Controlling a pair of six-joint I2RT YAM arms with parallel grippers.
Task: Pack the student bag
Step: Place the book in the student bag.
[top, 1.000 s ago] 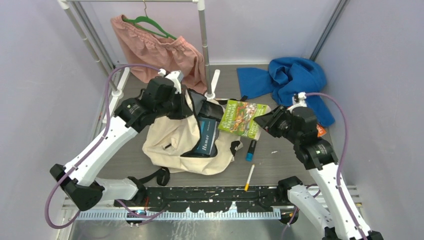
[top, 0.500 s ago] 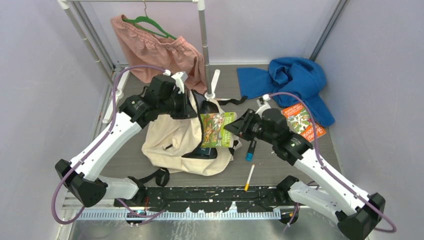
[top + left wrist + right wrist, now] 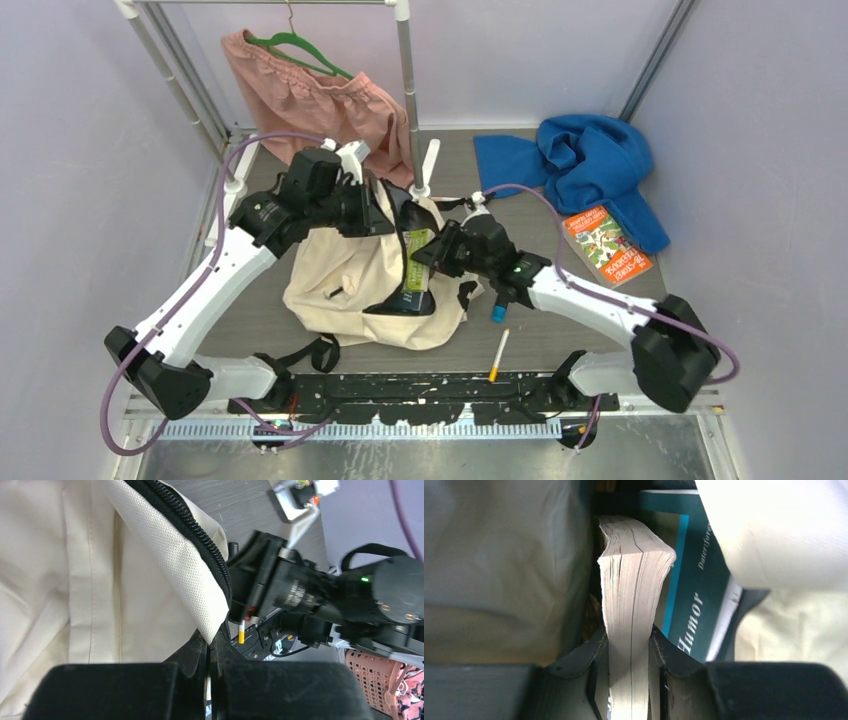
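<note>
Overhead view: bright, soft, even light, sharp throughout, with faint shadows under the arms on the grey table (image 3: 560, 320). Left wrist view: the student bag (image 3: 170, 565) weave is crisp, but the dark left fingers (image 3: 100, 690) nearest the lens are blurred. Right wrist view: bag fabric at upper right blows out to white glare, the left side is dim and soft, and the book (image 3: 631, 605) pages between shadowed right fingers (image 3: 579, 675) are sharpest.

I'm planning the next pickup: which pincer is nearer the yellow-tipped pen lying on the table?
Right. The right pincer, gripping the green book at the student bag opening, is well behind and to the left of the pen. The left pincer pinches the bag's zipper edge farther back-left.
</note>
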